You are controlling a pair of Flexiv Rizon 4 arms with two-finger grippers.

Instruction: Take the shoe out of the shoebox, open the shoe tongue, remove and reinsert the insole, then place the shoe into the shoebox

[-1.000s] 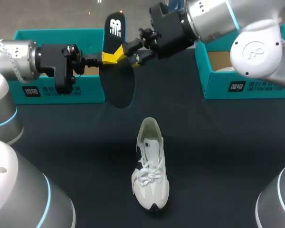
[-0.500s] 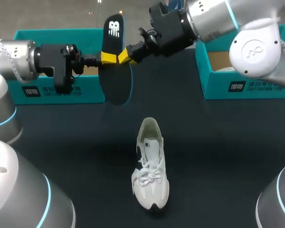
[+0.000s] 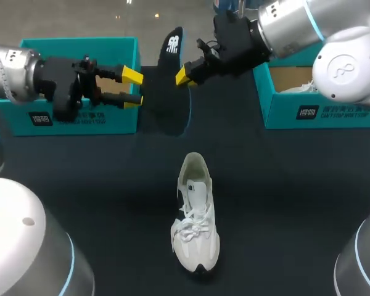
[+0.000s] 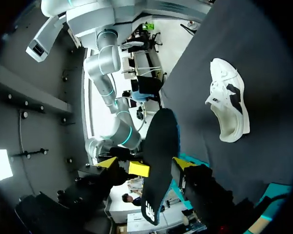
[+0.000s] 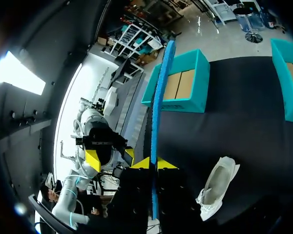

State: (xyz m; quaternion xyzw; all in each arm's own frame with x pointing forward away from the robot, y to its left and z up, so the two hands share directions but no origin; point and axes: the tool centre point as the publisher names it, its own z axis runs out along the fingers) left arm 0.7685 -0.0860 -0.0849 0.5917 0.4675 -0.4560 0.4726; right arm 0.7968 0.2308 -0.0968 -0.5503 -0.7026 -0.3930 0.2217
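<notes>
The left arm (image 3: pixel 15 71) and right arm (image 3: pixel 287 24) are silver cylinders with rounded white joint housings edged by light-blue rings. Black wrist blocks carry the left gripper (image 3: pixel 133 89) and right gripper (image 3: pixel 186 74), black-fingered and yellow-tipped. One white housing bears a circular mark (image 3: pixel 348 65).

Left tool (image 4: pixel 146 163) parted; insole (image 4: pixel 158 146) ahead; shoe (image 4: pixel 228 100) beyond.
</notes>
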